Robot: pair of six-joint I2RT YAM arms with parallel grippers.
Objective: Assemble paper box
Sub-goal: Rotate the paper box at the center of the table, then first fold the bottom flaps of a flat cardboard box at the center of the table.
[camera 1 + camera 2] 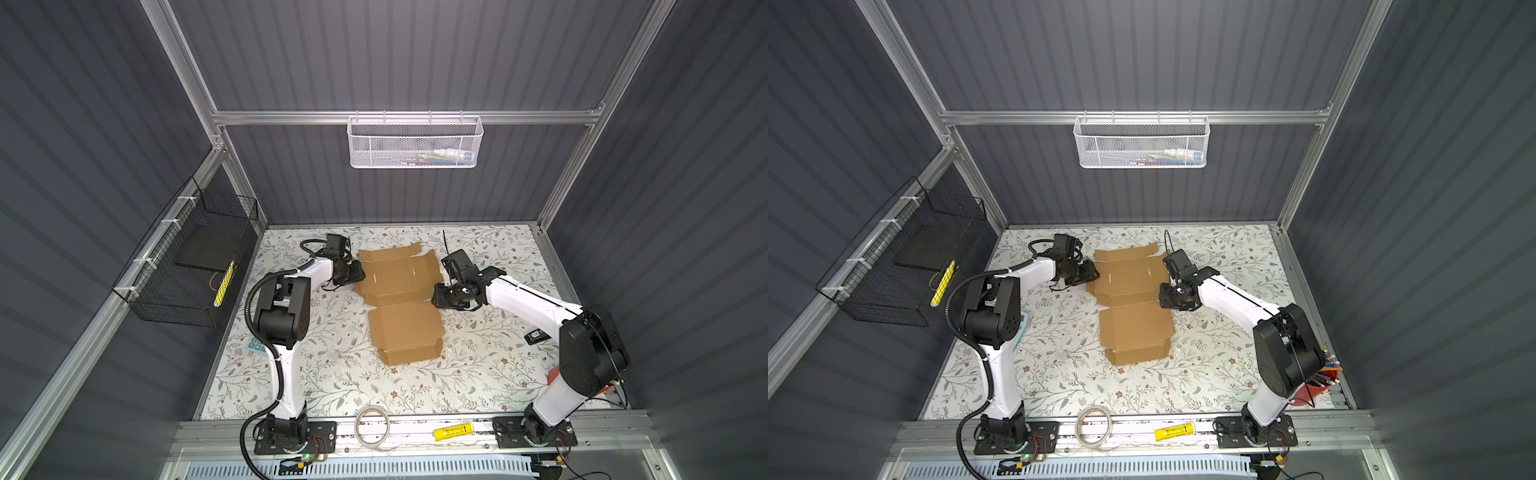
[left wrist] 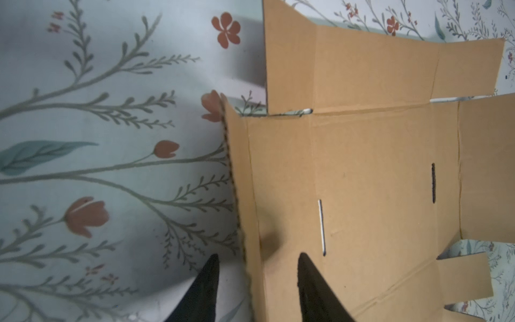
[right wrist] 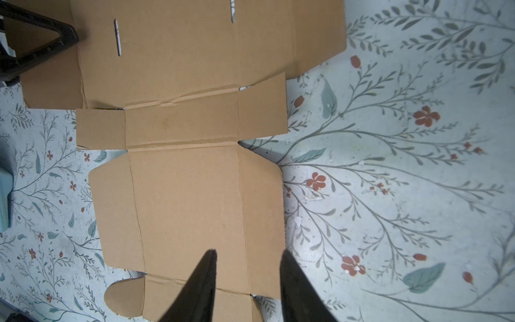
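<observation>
Brown paper box (image 1: 399,274) unfolded on floral worktop (image 1: 332,386); left hand (image 2: 258,255) parted astride its raised flap edge, right hand (image 3: 248,252) parted above it.

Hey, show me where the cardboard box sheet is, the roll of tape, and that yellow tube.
paper box (image 1: 405,326): in a top view, on its large flat near panel.
tape roll (image 1: 372,409): in a top view, on the ring's far rim.
yellow tube (image 1: 454,432): in a top view, on its middle.
</observation>
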